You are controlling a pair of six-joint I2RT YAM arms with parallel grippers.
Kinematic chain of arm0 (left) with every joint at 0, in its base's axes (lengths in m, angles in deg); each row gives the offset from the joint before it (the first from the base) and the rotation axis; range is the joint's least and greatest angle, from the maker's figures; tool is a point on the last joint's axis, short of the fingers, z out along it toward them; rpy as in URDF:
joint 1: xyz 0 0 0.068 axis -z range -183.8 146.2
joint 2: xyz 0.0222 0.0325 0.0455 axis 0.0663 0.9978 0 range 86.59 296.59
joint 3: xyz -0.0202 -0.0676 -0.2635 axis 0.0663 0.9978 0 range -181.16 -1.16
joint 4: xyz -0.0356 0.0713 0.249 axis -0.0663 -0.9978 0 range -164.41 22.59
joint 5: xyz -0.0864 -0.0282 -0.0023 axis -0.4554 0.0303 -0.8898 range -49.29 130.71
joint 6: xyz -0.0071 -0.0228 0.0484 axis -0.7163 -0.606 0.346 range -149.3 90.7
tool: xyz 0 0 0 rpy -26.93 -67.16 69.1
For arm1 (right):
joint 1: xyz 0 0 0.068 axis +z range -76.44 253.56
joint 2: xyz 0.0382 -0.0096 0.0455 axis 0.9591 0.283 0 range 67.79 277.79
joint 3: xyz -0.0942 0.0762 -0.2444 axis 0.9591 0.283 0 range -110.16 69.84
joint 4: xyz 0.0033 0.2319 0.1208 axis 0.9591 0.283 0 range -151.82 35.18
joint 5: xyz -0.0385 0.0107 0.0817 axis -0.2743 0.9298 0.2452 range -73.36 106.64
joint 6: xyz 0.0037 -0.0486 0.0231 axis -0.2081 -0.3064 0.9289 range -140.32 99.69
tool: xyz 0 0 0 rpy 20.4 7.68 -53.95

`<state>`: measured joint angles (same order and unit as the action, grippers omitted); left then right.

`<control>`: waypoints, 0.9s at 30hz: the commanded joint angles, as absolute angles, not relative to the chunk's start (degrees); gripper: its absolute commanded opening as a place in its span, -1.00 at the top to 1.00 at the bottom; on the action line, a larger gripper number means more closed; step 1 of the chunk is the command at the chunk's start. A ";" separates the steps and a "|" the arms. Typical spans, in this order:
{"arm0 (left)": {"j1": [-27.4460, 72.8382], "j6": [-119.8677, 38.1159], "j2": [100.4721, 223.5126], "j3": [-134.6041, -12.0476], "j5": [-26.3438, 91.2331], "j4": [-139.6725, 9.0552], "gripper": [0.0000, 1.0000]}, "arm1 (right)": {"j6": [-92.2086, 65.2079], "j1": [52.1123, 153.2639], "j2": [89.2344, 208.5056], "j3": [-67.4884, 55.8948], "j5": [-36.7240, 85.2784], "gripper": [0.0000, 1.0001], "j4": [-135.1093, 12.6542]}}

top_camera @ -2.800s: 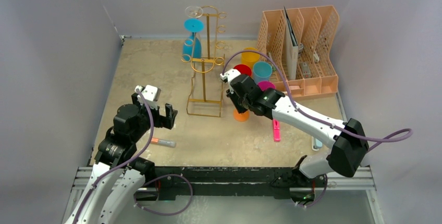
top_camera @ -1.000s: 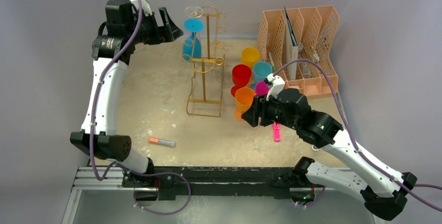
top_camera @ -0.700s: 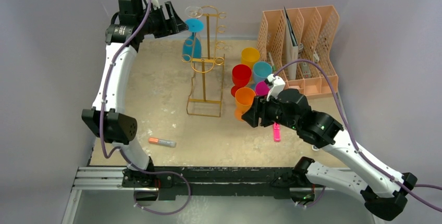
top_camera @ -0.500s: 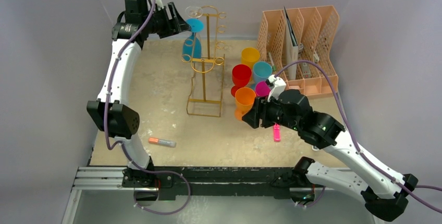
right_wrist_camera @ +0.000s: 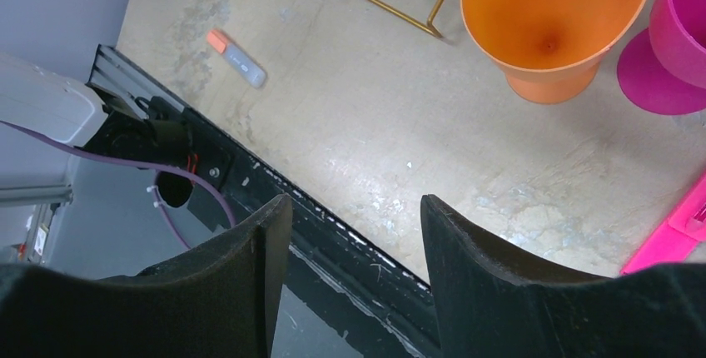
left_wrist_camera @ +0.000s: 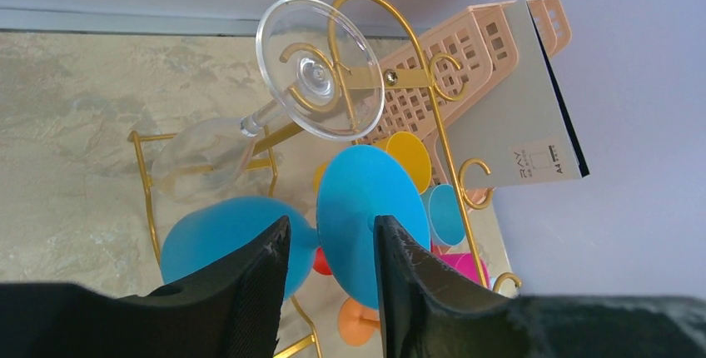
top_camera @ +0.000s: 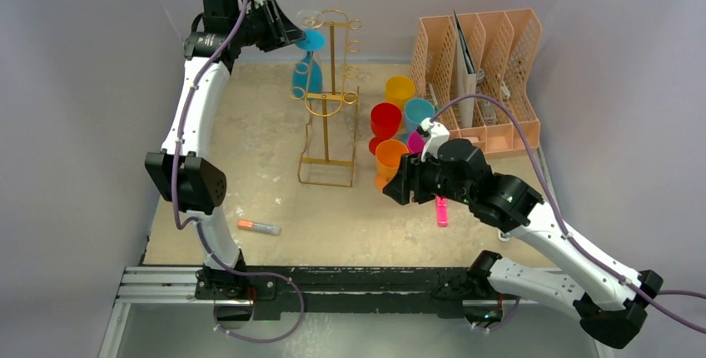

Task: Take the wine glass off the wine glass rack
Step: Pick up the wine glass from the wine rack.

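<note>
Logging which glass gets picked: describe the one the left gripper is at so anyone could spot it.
Start at the tall gold wire rack at the back middle of the table. Two wine glasses hang upside down on its left side, where the left gripper is. The target is the blue wine glass, opaque blue, unlike the clear glass hung next to it.
</note>
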<state>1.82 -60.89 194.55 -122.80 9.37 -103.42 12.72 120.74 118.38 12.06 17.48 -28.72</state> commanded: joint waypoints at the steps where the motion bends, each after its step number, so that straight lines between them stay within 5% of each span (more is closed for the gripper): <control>1: 1.46 -62.48 194.31 -123.13 8.38 -100.24 0.27 | 12.13 120.62 119.20 8.38 18.17 -0.22 -29.10; 11: 0.97 -66.41 192.00 -118.06 5.76 -96.18 1.00 | 10.51 120.63 117.30 8.43 16.97 -0.22 -28.31; 27: -1.50 -78.59 189.35 -112.31 1.07 -88.94 1.00 | 13.16 120.66 112.56 10.42 8.15 -0.21 -26.01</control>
